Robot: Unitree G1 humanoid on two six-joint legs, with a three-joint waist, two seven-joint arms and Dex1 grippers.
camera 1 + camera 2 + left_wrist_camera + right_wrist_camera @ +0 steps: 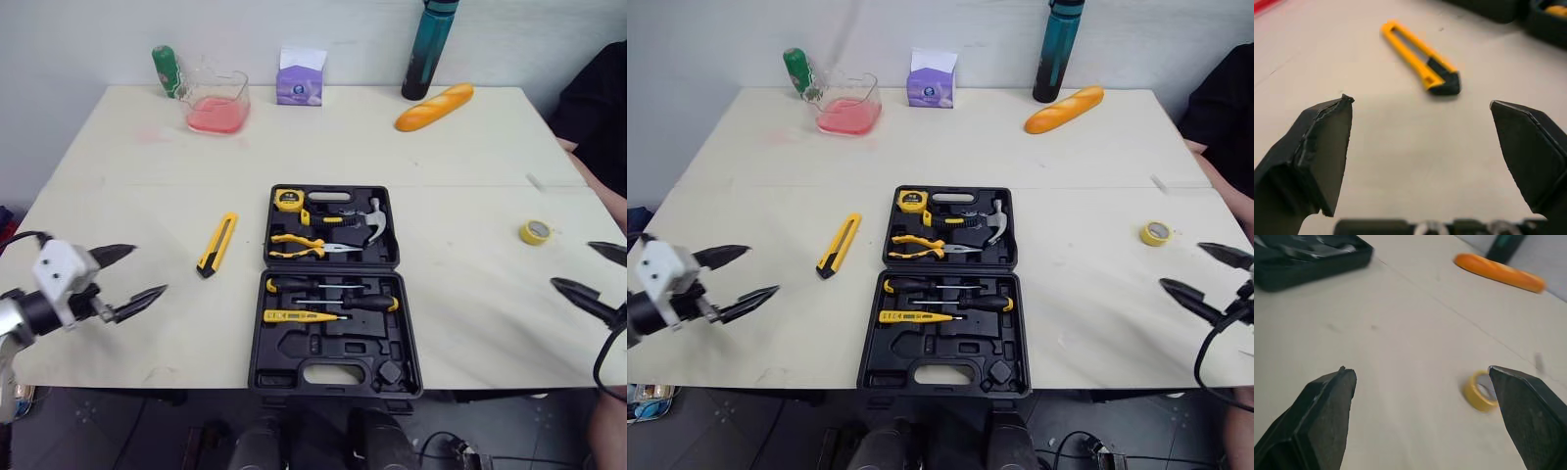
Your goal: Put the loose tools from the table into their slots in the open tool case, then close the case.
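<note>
A: What is hard to see?
B: The right gripper (572, 264) is cut off at the picture's edge. I can see its two black fingers and a bit of cable. The open black plastic tool case (333, 294) has some empty slots, but I can't tell their shapes.
A: Do the wrist cameras help?
B: Yes. The left wrist view shows the yellow and black box-cutter knife (1422, 58) lying flat right ahead of the left gripper (1420, 100). The case's corner is further on. The right wrist view shows the small yellow tape roll (1480, 390) ahead, close to one finger. The long orange bread loaf (1501, 271) is far past it.
A: How are the arms?
B: Both reach out over the pale table (137, 176), one on each side of the case, well apart from it. Both grippers are spread wide and hold nothing. The case lies between them.
</note>
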